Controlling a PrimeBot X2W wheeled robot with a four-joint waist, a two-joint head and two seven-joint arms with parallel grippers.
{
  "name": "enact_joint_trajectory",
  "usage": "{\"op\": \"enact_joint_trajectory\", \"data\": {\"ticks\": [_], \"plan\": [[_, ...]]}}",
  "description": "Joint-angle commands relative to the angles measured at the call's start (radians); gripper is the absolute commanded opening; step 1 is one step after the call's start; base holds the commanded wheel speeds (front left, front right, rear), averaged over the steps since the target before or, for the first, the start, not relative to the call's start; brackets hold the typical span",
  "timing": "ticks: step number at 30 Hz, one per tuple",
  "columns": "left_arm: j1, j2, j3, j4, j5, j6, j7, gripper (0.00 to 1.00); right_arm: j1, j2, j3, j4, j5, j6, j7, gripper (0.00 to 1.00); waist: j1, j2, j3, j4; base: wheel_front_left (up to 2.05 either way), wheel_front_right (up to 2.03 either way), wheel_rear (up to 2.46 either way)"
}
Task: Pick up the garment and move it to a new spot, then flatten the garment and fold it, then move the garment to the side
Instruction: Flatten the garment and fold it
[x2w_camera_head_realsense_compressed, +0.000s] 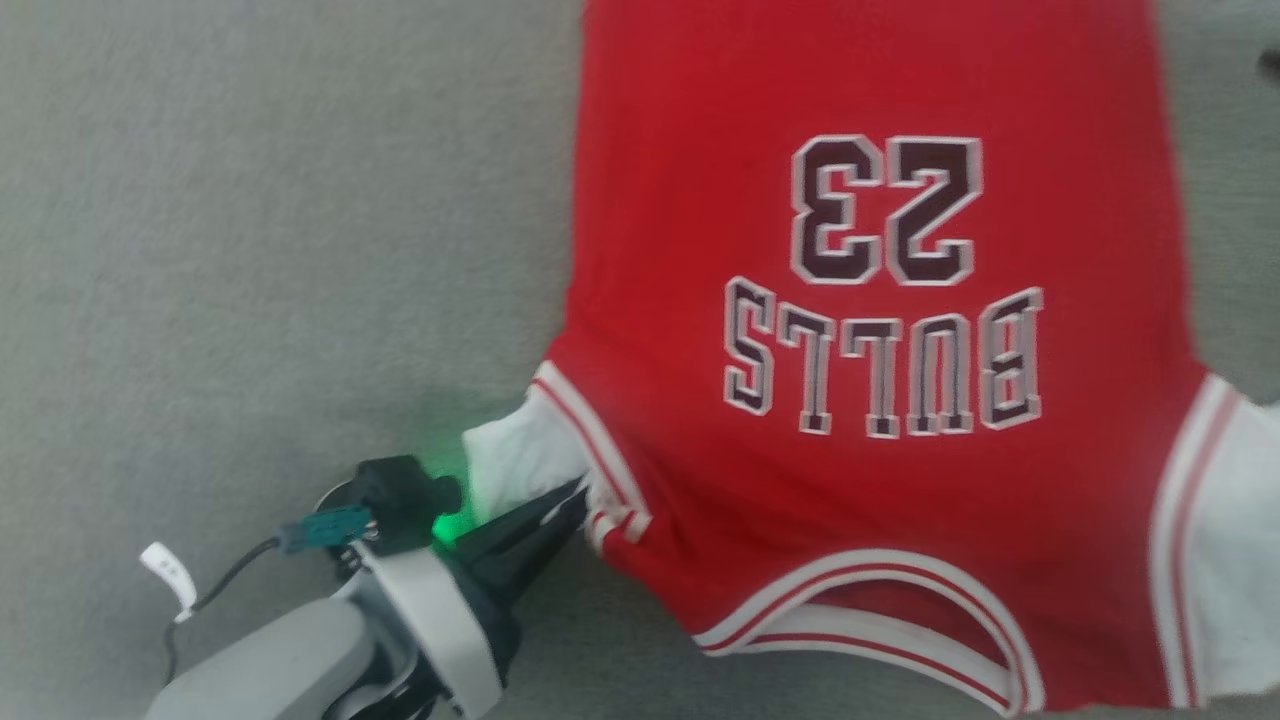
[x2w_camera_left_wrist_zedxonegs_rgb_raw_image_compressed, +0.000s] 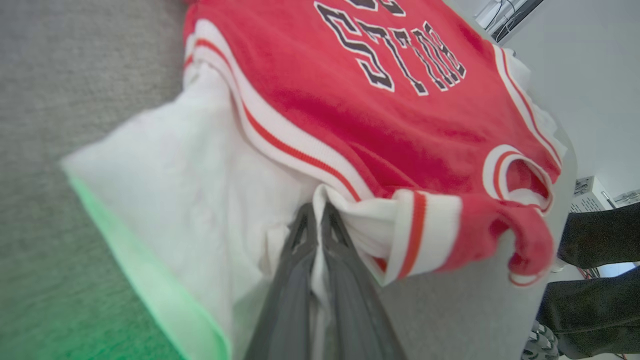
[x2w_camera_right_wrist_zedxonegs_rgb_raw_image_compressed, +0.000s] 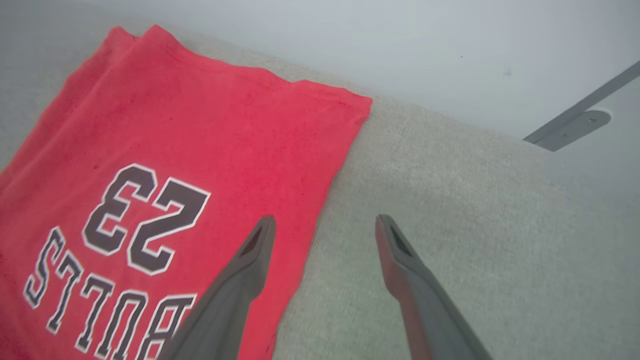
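The garment (x2w_camera_head_realsense_compressed: 880, 330), a red jersey with white sleeves, striped trim and a dark "23", lies spread front-up on the grey cloth surface, collar toward me. My left gripper (x2w_camera_head_realsense_compressed: 578, 497) is shut on the garment's shoulder seam where the white sleeve (x2w_camera_head_realsense_compressed: 515, 455) meets the red; the left wrist view shows the garment (x2w_camera_left_wrist_zedxonegs_rgb_raw_image_compressed: 380, 120) bunched between the closed fingers of that gripper (x2w_camera_left_wrist_zedxonegs_rgb_raw_image_compressed: 316, 210). In the right wrist view my right gripper (x2w_camera_right_wrist_zedxonegs_rgb_raw_image_compressed: 322, 222) stands open above the garment's side edge (x2w_camera_right_wrist_zedxonegs_rgb_raw_image_compressed: 200, 150), nothing between its fingers.
Grey cloth surface (x2w_camera_head_realsense_compressed: 250, 250) stretches wide to the left of the garment. A person's dark-clad legs (x2w_camera_left_wrist_zedxonegs_rgb_raw_image_compressed: 595, 265) stand past the table's near edge in the left wrist view. A pale wall (x2w_camera_right_wrist_zedxonegs_rgb_raw_image_compressed: 400, 50) rises beyond the far edge.
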Motion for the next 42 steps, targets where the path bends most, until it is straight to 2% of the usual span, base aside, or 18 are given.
{"op": "enact_joint_trajectory", "data": {"ticks": [1, 2, 3, 8, 11, 20, 21, 23, 28, 32, 37, 42], "plan": [[-0.030, -0.039, -0.013, 0.012, 0.011, 0.004, 0.010, 0.00, -0.124, 0.034, 0.024, 0.105, -0.076, 0.000, 0.036, 1.00, 0.0000, -0.0001, 0.084, 0.085, 0.00, 0.00, 0.00], [-0.043, -0.051, -0.012, 0.012, 0.013, 0.004, 0.011, 0.00, -0.181, 0.047, 0.038, 0.161, -0.114, 0.000, 0.053, 1.00, 0.0000, -0.0001, 0.100, 0.100, 0.00, 0.00, 0.00], [-0.043, -0.051, -0.012, 0.012, 0.013, 0.004, 0.011, 0.00, -0.181, 0.047, 0.038, 0.161, -0.114, 0.000, 0.053, 1.00, 0.0000, -0.0001, 0.100, 0.100, 0.00, 0.00, 0.00], [-0.067, -0.087, -0.026, 0.014, 0.014, 0.005, 0.014, 0.00, -0.390, 0.084, 0.076, 0.406, -0.282, 0.000, 0.115, 1.00, 0.0000, -0.0001, 0.157, 0.162, 0.00, 0.00, 0.00], [-0.067, -0.095, -0.034, 0.021, 0.016, 0.008, 0.016, 0.00, -0.465, 0.110, 0.072, 0.519, -0.340, 0.000, 0.147, 1.00, 0.0000, -0.0001, 0.183, 0.185, 0.00, 0.00, 0.00], [-0.079, -0.101, -0.019, 0.032, 0.022, 0.014, 0.021, 0.00, -0.560, 0.169, 0.050, 0.717, -0.442, 0.000, 0.189, 1.00, 0.0000, -0.0001, 0.229, 0.194, 0.00, 0.00, 0.00], [-0.082, -0.103, -0.018, 0.031, 0.021, 0.014, 0.022, 0.00, -0.561, 0.177, 0.055, 0.725, -0.443, 0.000, 0.192, 0.50, 0.0000, -0.0001, 0.230, 0.191, 0.00, 0.00, 0.00], [-0.090, -0.105, -0.014, 0.029, 0.022, 0.014, 0.022, 0.00, -0.566, 0.181, 0.056, 0.733, -0.440, 0.000, 0.185, 0.00, 0.0000, -0.0001, 0.232, 0.183, 0.00, 0.00, 0.00], [-0.089, -0.099, 0.028, 0.028, 0.021, 0.014, 0.021, 0.00, -0.554, 0.162, 0.041, 0.732, -0.407, 0.000, 0.121, 0.00, 0.0000, -0.0001, 0.204, 0.150, 0.00, 0.00, 0.00], [-0.059, -0.087, 0.075, 0.018, 0.024, 0.015, 0.019, 0.00, -0.491, 0.133, 0.072, 0.675, -0.334, 0.000, 0.072, 0.00, 0.0000, -0.0001, 0.153, 0.121, 0.00, 0.00, 0.00], [0.017, -0.060, 0.140, 0.005, 0.026, 0.013, 0.011, 0.00, -0.319, 0.055, 0.132, 0.518, -0.171, 0.000, 0.040, 0.00, 0.0000, -0.0001, 0.064, 0.071, 0.00, 0.00, 0.00], [0.099, -0.049, 0.195, -0.017, 0.034, 0.005, 0.007, 0.00, -0.049, -0.049, 0.143, 0.310, -0.018, 0.000, 0.054, 0.00, 0.0000, -0.0001, -0.027, 0.012, 0.00, 0.00, 0.00]]}}
